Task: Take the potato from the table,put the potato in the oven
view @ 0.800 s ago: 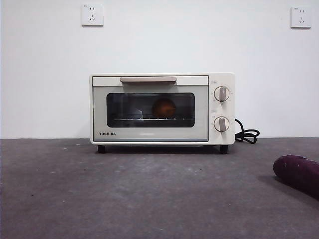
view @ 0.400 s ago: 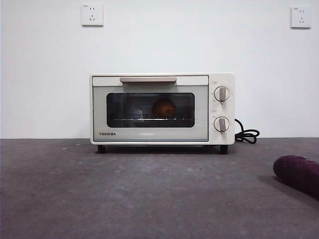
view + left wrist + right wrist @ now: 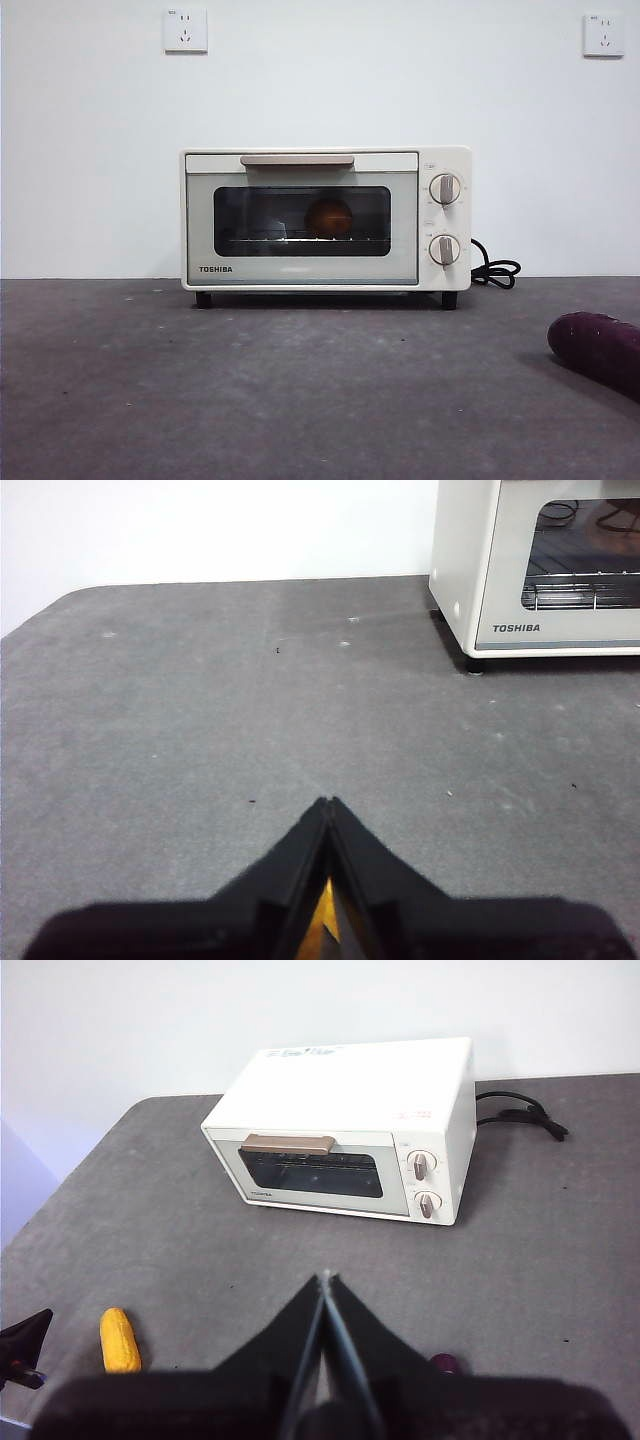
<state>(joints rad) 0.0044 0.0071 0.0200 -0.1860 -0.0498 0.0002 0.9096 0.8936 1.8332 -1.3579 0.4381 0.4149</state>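
Observation:
The cream-white oven [image 3: 325, 220] stands at the back of the table [image 3: 300, 390] with its door closed. Through the dark glass the round orange-brown potato [image 3: 328, 217] rests on the rack inside. Neither arm shows in the front view. My left gripper [image 3: 328, 802] is shut on nothing, low over bare table off the oven's [image 3: 540, 570] front left corner. My right gripper [image 3: 325, 1276] is shut and empty too, held high and back from the oven [image 3: 340, 1100], whose door shows closed from above.
A dark purple oblong vegetable [image 3: 598, 350] lies at the table's right edge, its tip also seen beside the right gripper [image 3: 446, 1364]. A yellow corn cob [image 3: 120, 1340] lies at the front left. The black cord [image 3: 495, 270] trails from the oven's right side.

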